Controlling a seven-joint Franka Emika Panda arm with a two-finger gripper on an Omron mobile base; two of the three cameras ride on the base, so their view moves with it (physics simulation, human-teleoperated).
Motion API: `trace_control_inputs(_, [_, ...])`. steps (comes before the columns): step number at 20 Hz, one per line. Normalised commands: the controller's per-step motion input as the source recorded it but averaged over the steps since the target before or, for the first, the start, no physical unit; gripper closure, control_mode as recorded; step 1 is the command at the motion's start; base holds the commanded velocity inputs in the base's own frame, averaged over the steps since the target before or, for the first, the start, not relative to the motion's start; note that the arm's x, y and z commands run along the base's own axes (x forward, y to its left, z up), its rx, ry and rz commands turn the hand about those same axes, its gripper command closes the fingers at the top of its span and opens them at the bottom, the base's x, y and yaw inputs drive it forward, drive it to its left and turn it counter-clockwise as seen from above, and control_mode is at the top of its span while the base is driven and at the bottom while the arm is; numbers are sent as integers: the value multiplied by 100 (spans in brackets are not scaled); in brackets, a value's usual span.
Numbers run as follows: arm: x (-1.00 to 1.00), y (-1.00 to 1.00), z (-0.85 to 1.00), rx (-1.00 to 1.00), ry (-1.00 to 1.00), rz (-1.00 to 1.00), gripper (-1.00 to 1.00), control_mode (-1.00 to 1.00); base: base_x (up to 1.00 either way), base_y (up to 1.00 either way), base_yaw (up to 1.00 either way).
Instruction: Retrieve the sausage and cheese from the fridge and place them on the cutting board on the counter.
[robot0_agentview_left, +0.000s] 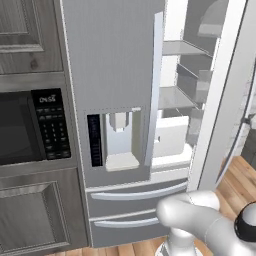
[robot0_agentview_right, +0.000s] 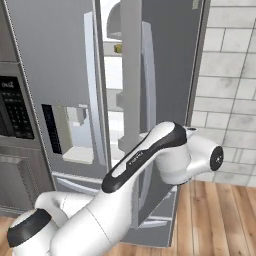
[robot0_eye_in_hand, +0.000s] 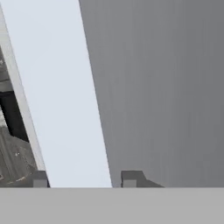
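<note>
Hand spread around the open fridge door's handle

In the hand view the two dark fingertips stand well apart at 6 o'clock, with a pale bar, the door handle, running between them from 11 o'clock down to 6; whether they press on it cannot be told. Grey door face lies to its 3 o'clock side. From the right base view the white arm reaches toward the swung-open right door of the fridge, whose left door, with the dispenser panel, is closed. Through the gap show white shelves, and a small yellowish item, probably the cheese, sits on a shelf at 12 o'clock. A black microwave stands at the fridge's 9 o'clock.
</note>
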Motion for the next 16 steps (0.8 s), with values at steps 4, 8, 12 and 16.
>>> trace_control_inputs(4, [0,-36,-5,0,0,13,-100,-100,0,0,0])
trace_control_inputs(8, [-2,-10,-6,0,0,7,-100,-100,0,0,0])
trace_control_inputs(12, [-30,-4,0,0,-10,1,-100,-100,0,0,0])
trace_control_inputs(16, [-16,-4,0,0,-18,4,-100,-100,0,0,0])
